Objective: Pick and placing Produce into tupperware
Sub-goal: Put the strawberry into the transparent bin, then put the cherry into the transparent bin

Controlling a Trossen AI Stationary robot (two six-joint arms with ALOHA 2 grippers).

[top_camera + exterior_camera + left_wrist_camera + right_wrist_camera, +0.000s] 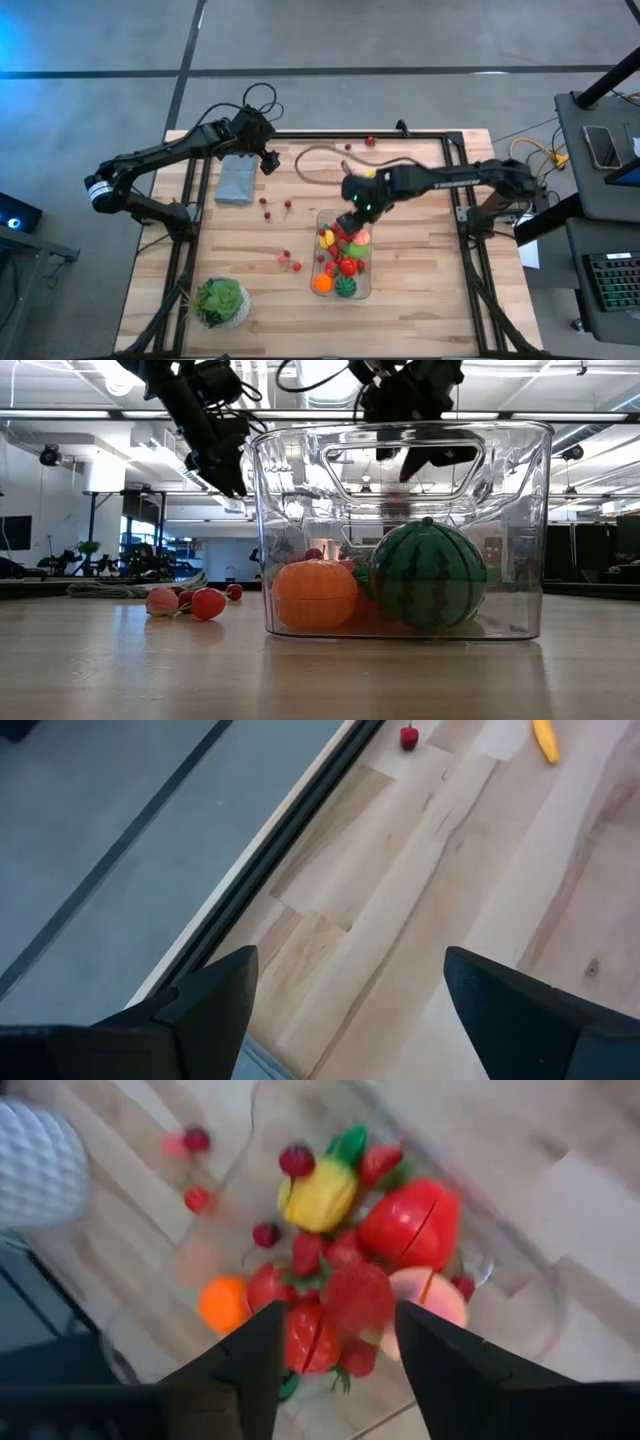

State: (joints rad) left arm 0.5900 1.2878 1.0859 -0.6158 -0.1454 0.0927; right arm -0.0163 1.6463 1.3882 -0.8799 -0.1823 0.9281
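Right gripper (335, 1365) hangs over the far end of the tupperware (366, 285), jaws parted with a strawberry (357, 1302) between them, seemingly let go, falling onto the produce pile. More red berries (290, 261) lie loose on the table (420, 310) left of the container. Left gripper (345, 1010) waits spread and empty at the far-left edge near the grey cloth (236, 180).
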